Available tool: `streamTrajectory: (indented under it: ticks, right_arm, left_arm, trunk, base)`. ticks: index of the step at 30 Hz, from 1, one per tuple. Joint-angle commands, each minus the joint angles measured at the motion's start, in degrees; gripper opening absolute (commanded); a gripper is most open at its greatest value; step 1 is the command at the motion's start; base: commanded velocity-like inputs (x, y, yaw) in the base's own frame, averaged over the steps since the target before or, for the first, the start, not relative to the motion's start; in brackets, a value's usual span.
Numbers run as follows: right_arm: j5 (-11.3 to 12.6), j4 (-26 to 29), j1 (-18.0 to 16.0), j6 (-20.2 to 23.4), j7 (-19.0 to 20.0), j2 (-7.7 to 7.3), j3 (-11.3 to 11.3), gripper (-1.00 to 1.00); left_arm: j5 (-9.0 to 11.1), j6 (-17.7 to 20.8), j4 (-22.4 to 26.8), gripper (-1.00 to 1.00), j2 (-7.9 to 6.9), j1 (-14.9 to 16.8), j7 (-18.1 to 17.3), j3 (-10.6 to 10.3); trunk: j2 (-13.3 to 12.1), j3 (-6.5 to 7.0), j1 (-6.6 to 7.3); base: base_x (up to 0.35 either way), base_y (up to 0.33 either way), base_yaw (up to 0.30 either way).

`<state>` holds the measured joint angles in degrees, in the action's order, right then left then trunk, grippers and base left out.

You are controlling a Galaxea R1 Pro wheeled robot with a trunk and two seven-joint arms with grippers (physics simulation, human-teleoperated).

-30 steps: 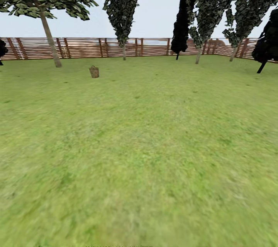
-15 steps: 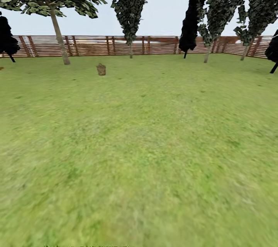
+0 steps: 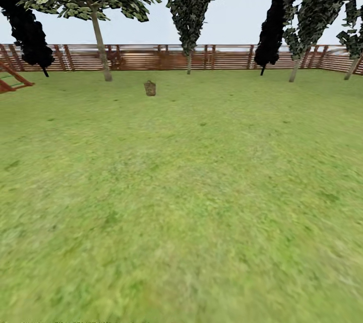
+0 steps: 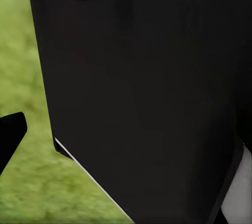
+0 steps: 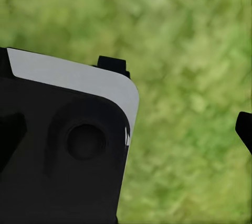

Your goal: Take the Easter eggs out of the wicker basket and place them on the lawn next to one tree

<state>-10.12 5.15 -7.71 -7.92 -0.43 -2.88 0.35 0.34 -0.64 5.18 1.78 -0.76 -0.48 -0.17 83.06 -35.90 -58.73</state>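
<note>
small woven basket (image 3: 149, 88) is seen far off on patchy lawn (image 3: 191, 186), right of a pale slanted trunk (image 3: 101, 48), before a slatted fence (image 3: 151, 58); finger spread cannot be told.

Setting: outdoor fenced garden, simulator render. Broad green lawn (image 3: 191, 186) with patchy texture covers the ground to the far edge. Horizontal-slat wooden fence (image 3: 151, 58) closes the back. Several trees along the fence line: pale-trunked tree (image 3: 101, 45) with a spreading leafy crown, narrow upright ones, two with black foliage. Small wicker basket (image 3: 150, 88) stands on the grass near the pale trunk. Red wooden frame (image 3: 12, 81) at left edge. Pale overcast sky above
</note>
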Motion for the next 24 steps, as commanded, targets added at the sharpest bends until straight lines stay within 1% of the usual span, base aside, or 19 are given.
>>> streamTrajectory:
  ticks: [1,19,21,23,24]
  right_arm:
    - [-0.31,-0.10,-0.03,-0.22,-0.02,-0.02,-0.05,1.00]
    - [-0.20,-0.04,-0.03,-0.15,0.21,0.13,-0.07,1.00]
    - [-0.79,-0.11,-0.03,-0.18,0.17,0.03,0.14,1.00]
    - [-2.59,-0.07,-0.03,-0.32,0.15,0.12,-0.05,1.00]
    - [-2.75,-0.07,-0.03,-0.35,0.14,0.14,-0.07,1.00]
  left_arm:
    - [0.04,-0.07,0.09,1.00,0.01,-0.03,-0.05,-0.01]
    - [0.10,-0.07,0.00,1.00,-0.02,-0.03,-0.03,-0.01]
    - [0.18,-0.07,0.00,1.00,-0.03,-0.03,0.01,-0.01]
    - [0.19,-0.07,0.00,1.00,-0.02,-0.03,-0.02,-0.01]
    - [0.19,-0.07,0.00,1.00,-0.02,-0.03,-0.01,-0.01]
  trunk:
    - [0.02,-0.04,0.00]
    - [0.02,-0.06,0.00]
    - [0.02,-0.06,0.00]
    - [0.02,-0.06,0.00]
    - [0.02,-0.06,0.00]
  base:
    - [0.000,0.000,0.031]
    - [0.000,0.000,0.003]
    - [0.000,0.000,0.000]
    - [0.000,0.000,0.000]
    - [0.000,0.000,0.000]
